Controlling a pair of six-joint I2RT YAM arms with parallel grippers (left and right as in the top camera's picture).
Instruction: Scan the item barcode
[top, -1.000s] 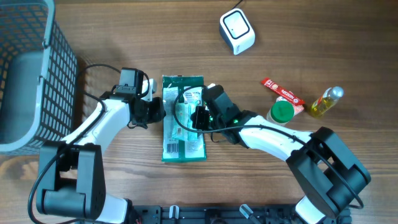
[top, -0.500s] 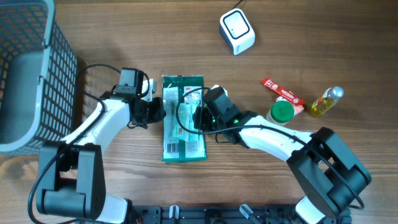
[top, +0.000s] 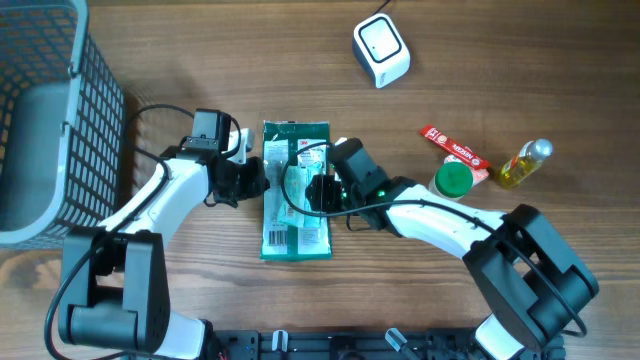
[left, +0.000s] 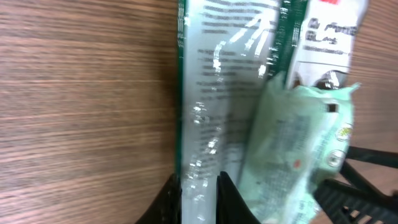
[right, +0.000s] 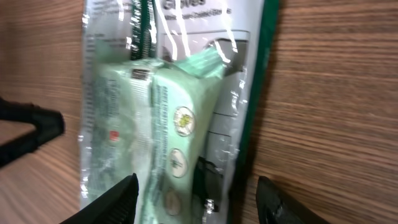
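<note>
Pack (top: 296, 190): flat on wood table (top: 500, 60), long axis running away from the arms, green header end farthest. Left gripper (left: 198, 193) shut over its left edge; right gripper (right: 194, 198) jaws apart over its right side. Scanner (top: 381, 50) well beyond right gripper

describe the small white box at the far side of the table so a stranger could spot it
On the wooden table, look past the green packet in the middle, toward the far edge. The white box sits alone, rounded, with a grey square on top. Unlike the red stick pack, green-lidded jar and yellow bottle clustered at the right, it is white, boxy and has no neighbours.
</note>
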